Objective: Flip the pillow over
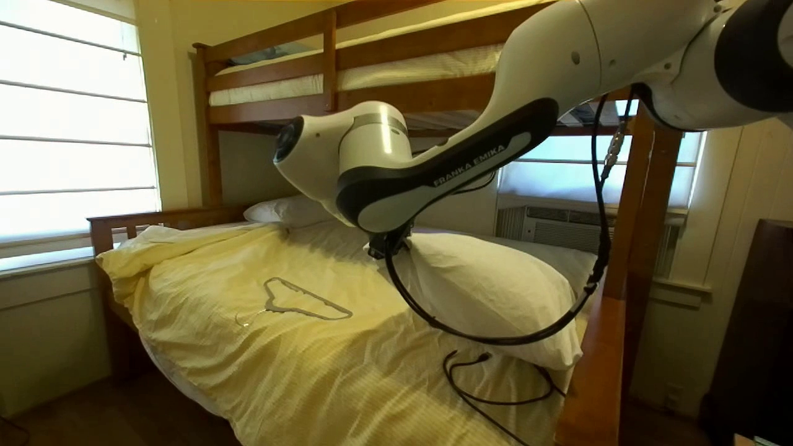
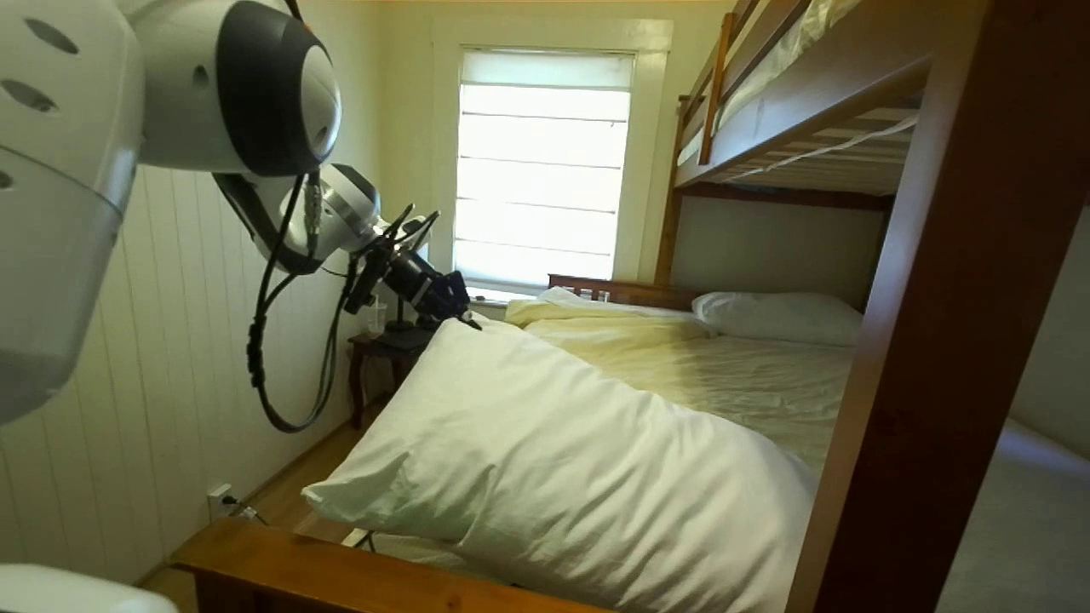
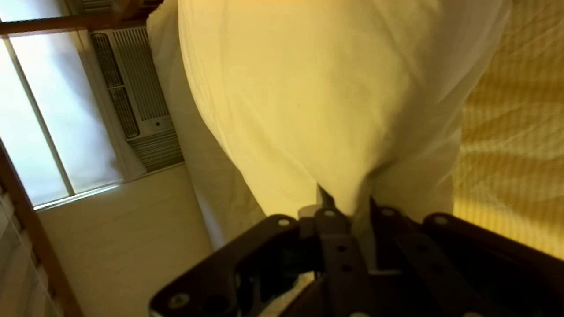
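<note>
The plump cream-white pillow [image 1: 495, 285] lies at the foot end of the bed, with one edge raised and its body sloping down to the mattress. It is large and wrinkled in an exterior view [image 2: 545, 460] and fills the upper middle of the wrist view [image 3: 326, 97]. My gripper [image 3: 348, 202] is closed on a gathered fold of the pillow's case, with fabric bunched between the fingers. In both exterior views the gripper [image 1: 391, 244] is at the pillow's raised upper corner; its fingertips [image 2: 471, 320] touch that corner. The pillow's underside is hidden.
A yellow bedsheet [image 1: 204, 297] covers the bed, with a grey hanger [image 1: 337, 311] on it. A black cable [image 1: 495, 402] lies near the footboard [image 1: 595, 371]. A flatter white pillow [image 2: 783, 317] is at the head. A bedpost [image 2: 920, 323] and upper bunk rail [image 1: 421, 49] stand close.
</note>
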Robot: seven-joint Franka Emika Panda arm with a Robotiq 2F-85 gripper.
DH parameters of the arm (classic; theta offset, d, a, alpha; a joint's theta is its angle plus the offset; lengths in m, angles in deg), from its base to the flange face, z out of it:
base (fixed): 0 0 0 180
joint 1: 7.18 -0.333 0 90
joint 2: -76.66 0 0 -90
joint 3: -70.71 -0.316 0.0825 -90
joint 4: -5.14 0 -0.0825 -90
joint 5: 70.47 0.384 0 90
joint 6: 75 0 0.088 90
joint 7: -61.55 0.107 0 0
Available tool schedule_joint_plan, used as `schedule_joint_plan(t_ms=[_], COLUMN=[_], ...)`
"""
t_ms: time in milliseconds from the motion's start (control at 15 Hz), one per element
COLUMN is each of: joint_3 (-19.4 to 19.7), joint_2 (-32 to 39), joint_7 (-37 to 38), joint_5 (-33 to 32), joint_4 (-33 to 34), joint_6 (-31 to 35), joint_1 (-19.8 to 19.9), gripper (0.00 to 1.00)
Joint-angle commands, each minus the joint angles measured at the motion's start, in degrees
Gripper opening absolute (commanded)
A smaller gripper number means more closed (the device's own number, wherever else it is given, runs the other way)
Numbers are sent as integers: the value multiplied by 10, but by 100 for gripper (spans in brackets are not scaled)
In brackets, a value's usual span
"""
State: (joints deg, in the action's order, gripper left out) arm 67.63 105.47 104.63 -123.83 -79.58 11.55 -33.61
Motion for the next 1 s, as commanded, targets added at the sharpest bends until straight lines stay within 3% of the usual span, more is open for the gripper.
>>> schedule_joint_plan(t_ms=[0,67,133,333,800,933], joint_3=[-19,-20,-13,13,41,60], joint_2=[8,12,24,37,60,72], joint_7=[4,5,11,30,34,42], joint_5=[-6,-6,-12,-33,9,-17], joint_4=[4,4,25,118,311,362], joint_6=[-7,-6,-19,-62,-126,-134], joint_1=[11,11,10,20,84,87], gripper=[11,11,3,3,3,3])
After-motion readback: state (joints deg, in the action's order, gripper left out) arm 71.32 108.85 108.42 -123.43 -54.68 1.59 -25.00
